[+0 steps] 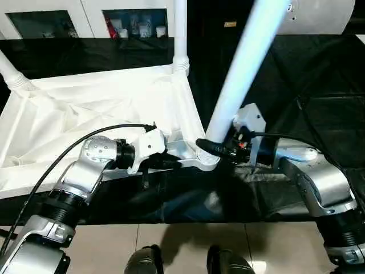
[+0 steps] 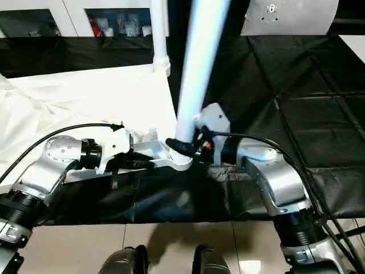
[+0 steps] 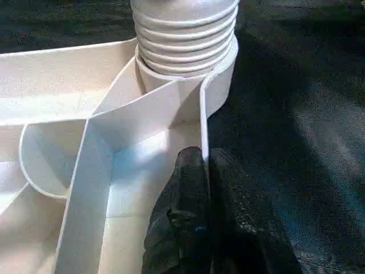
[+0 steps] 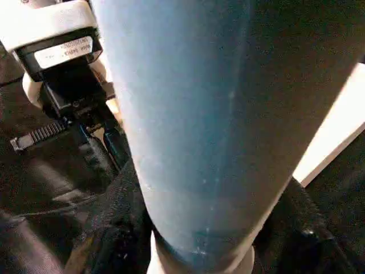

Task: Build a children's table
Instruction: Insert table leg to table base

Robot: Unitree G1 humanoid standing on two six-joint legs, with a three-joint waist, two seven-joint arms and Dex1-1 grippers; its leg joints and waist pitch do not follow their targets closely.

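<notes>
Meanwhile, left gripper [image 1: 171, 163] pinches the upturned tabletop's [image 1: 68, 114] rim at 6 o'clock while right gripper [image 1: 212, 147] clamps the leaning leg [image 1: 242, 71]; best straightened before screwing into the corner socket [image 1: 205, 161].

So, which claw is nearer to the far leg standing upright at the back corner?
Neither clearly: both are at the near corner, away from the far leg. The left claw pinches the tabletop's rim; the right claw grips the near leg.
</notes>
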